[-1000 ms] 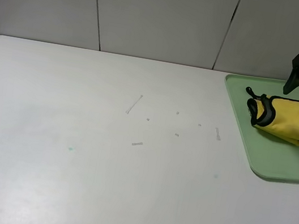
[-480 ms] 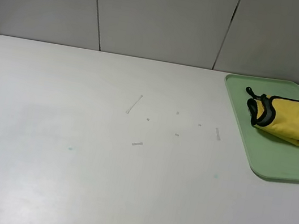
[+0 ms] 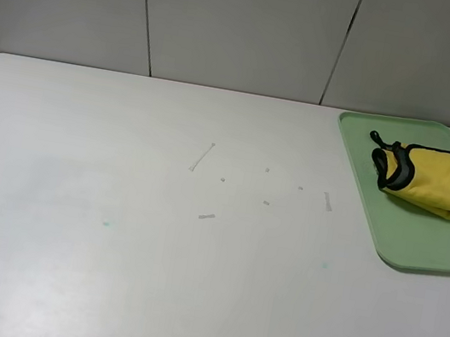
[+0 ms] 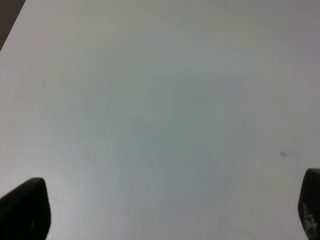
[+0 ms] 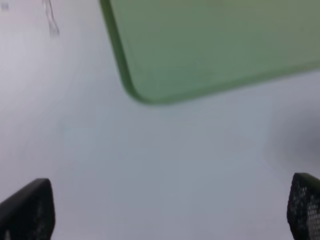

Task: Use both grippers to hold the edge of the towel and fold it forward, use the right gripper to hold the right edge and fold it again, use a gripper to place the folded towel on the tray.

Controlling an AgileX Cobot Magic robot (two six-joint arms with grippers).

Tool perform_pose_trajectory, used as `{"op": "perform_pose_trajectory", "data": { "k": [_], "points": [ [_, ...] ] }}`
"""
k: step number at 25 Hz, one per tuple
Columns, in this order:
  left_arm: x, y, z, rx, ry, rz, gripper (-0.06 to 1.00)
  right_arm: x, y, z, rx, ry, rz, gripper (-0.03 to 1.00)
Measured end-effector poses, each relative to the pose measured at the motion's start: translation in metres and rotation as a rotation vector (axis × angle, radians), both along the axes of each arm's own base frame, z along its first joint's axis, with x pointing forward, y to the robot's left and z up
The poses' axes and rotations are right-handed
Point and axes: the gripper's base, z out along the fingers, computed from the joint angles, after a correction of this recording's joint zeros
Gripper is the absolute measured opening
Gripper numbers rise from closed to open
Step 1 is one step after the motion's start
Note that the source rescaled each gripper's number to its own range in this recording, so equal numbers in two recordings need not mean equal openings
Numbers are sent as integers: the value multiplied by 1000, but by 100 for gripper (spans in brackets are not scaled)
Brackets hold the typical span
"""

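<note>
The folded yellow towel (image 3: 425, 178) lies on the pale green tray (image 3: 420, 244) at the table's right side, its black edge (image 3: 382, 160) and grey reverse bunched at its left end. My right arm shows only as a dark sliver at the right border of the exterior view, apart from the towel. In the right wrist view my right gripper (image 5: 170, 207) is open, fingertips (image 5: 27, 207) wide apart over bare table, with a corner of the tray (image 5: 200, 45) beyond. My left gripper (image 4: 167, 207) is open over bare white table, holding nothing.
A few small scraps of tape (image 3: 202, 157) lie near the middle of the white table (image 3: 151, 251). A small teal mark (image 4: 283, 153) is on the tabletop near the left gripper. A panelled wall stands behind the table.
My right arm has drawn back from above the tray's far side to the right, almost out of the exterior view. The towel has stayed where it was on the tray.
</note>
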Motion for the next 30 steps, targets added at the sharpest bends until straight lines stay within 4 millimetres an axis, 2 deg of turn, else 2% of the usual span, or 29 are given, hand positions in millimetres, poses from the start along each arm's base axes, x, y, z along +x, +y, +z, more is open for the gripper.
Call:
{"op": "perform_pose_trajectory", "data": {
  "k": [10,19,23,30],
  "points": [
    [0,0,0,0,0,0,100,-94,10,-9,-7,-114,-12,100],
    [0,0,0,0,0,0,100,-171,18,-1,-26,-417,-10,100],
    [0,0,0,0,0,0,100,-196,19,-5,-56,-580,-16,100],
    [0,0,0,0,0,0,100,-210,16,-35,-123,-731,-31,100]
  ]
}}
